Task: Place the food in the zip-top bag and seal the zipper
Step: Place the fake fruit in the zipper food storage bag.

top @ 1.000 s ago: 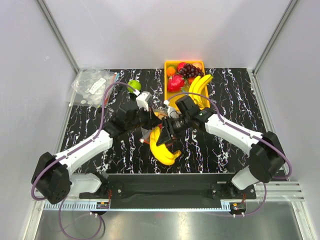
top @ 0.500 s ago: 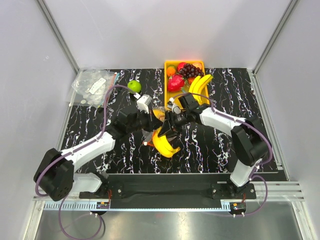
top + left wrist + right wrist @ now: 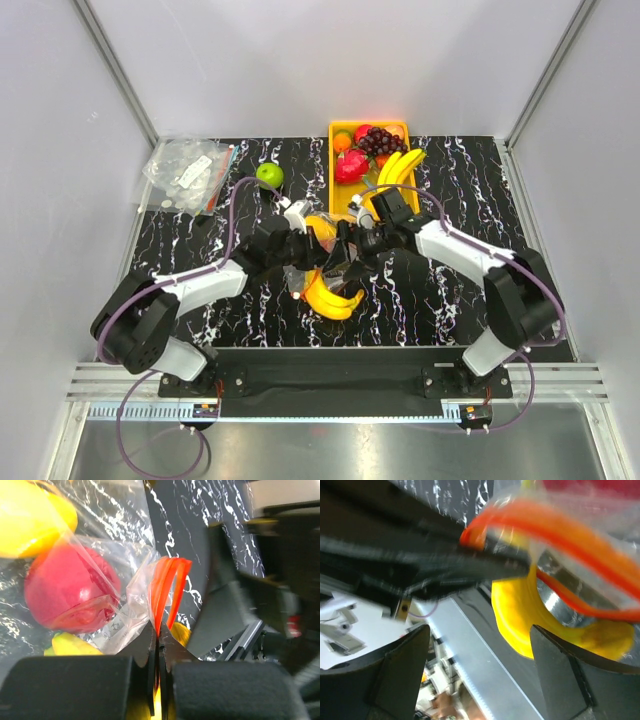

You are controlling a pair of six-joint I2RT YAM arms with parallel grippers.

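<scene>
The clear zip-top bag (image 3: 312, 272) lies mid-table between both arms, with a yellow fruit and a red fruit (image 3: 70, 595) inside it and a banana bunch sticking out of its mouth. My left gripper (image 3: 159, 632) is shut on the red-orange zipper (image 3: 167, 587) at the bag's mouth, and the strip stands up in a loop from the jaws. My right gripper (image 3: 479, 630) hangs open just right of the mouth, with nothing between its fingers. The banana (image 3: 530, 615) and zipper (image 3: 560, 530) sit close in front of it. From above, the left gripper (image 3: 312, 243) and right gripper (image 3: 352, 243) nearly meet.
A yellow tray (image 3: 335, 135) at the back holds a strawberry, grapes, bananas and an orange. A green fruit (image 3: 268, 174) lies left of it. A pile of clear labelled packets (image 3: 185, 172) sits at the back left corner.
My right gripper has opened and drawn back toward the tray from over the bananas. The left gripper has moved right, still shut on the zipper. The bag has shifted.
</scene>
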